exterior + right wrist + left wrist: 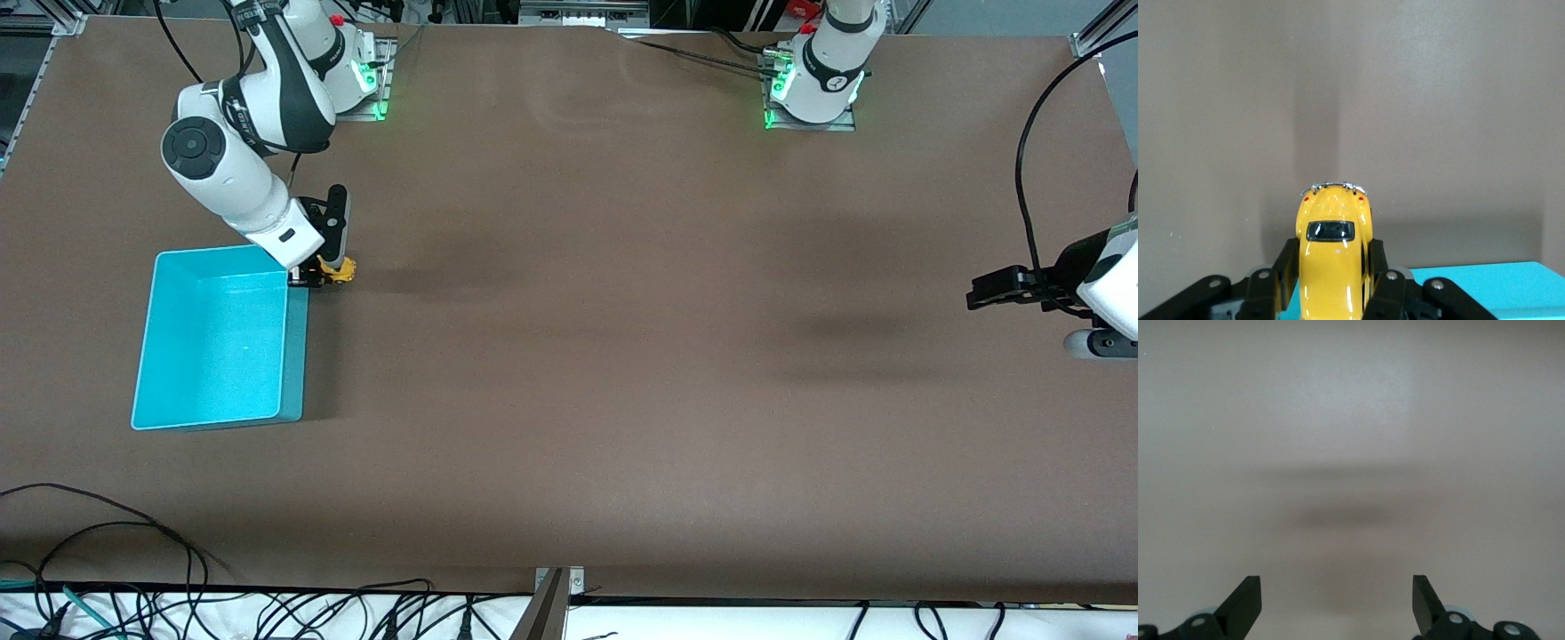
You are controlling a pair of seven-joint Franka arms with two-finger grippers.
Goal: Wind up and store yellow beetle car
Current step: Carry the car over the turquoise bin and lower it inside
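The yellow beetle car [340, 269] is clamped by its sides in my right gripper [325, 272], which is shut on it. It hangs well above the table, just outside the turquoise bin [213, 347], at the bin's corner farthest from the front camera and toward the table's middle. The right wrist view shows the car [1331, 253] roof-up between the black fingers [1286, 257] of the right gripper [1333, 245], with a corner of the bin [1485, 287] beside it. Its wheels do not touch the table. My left gripper [978, 293] waits open at the left arm's end of the table, and the left wrist view shows nothing in that gripper [1337, 587].
The brown table [622, 356] spreads wide between the two arms. Loose cables [133, 587] lie along the table's edge nearest the front camera, and a black cable [1022, 178] loops above the left arm's wrist.
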